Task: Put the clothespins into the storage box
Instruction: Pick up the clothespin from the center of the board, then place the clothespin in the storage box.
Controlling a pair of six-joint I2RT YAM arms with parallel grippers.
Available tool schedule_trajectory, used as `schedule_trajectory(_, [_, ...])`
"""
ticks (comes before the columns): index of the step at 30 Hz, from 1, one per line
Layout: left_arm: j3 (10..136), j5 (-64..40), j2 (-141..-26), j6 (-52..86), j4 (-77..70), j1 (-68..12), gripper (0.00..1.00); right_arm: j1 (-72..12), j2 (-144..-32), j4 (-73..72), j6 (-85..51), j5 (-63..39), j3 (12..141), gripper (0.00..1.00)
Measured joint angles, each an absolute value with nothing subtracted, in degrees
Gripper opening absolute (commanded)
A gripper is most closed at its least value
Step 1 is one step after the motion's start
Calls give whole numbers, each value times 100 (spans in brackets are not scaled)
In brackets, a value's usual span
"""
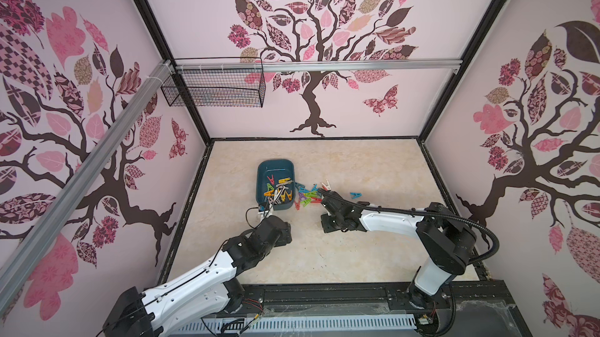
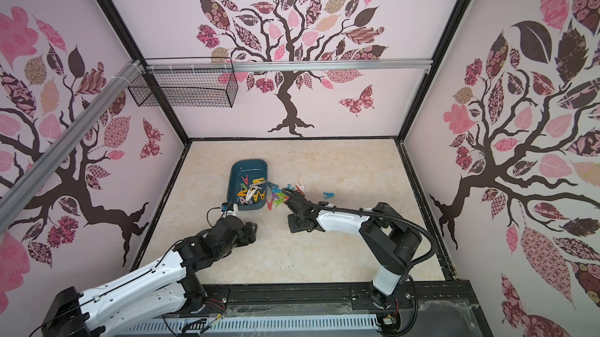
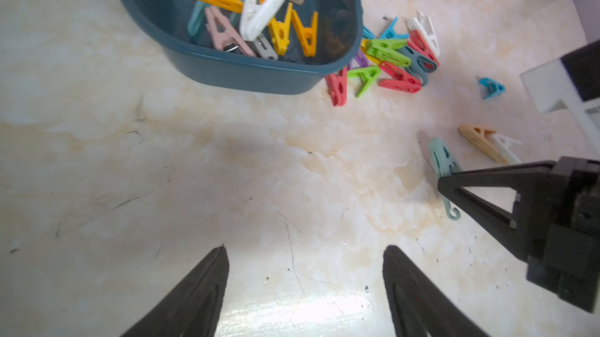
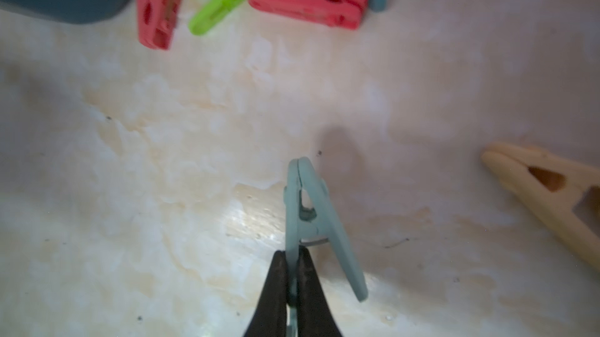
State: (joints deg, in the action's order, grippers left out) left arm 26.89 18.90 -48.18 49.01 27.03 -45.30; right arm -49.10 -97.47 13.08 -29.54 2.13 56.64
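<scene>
The dark teal storage box [image 1: 275, 165] [image 2: 248, 166] sits left of the table's middle, with several clothespins [image 1: 279, 193] lying in it. More clothespins [image 1: 306, 197] [image 3: 389, 59] are piled against its right side. My right gripper [image 4: 292, 254] is shut on one leg of a pale teal clothespin [image 4: 308, 208] at the table surface, just in front of that pile. My left gripper [image 3: 303, 247] is open with nothing between its fingers, over bare table in front of the box wall [image 3: 253, 72].
A lone blue clothespin [image 1: 356, 195] lies right of the pile. A beige one [image 4: 535, 183] and a white one [image 3: 505, 144] lie close to my right gripper. A black wire mesh basket [image 1: 214, 88] hangs on the back wall. Walls enclose the table.
</scene>
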Motion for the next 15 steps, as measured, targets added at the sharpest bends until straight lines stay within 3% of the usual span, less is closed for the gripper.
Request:
schedule_trajectory(6, [2451,1680,-4047,5256,3116,-3736,78,-5017,-10044,1422,-2961,80,7046,3])
schedule_trajectory(15, [2338,1671,-3538,5505,3568,-3527,78,-5057,-11434,1540,-2976,-158,9356,7])
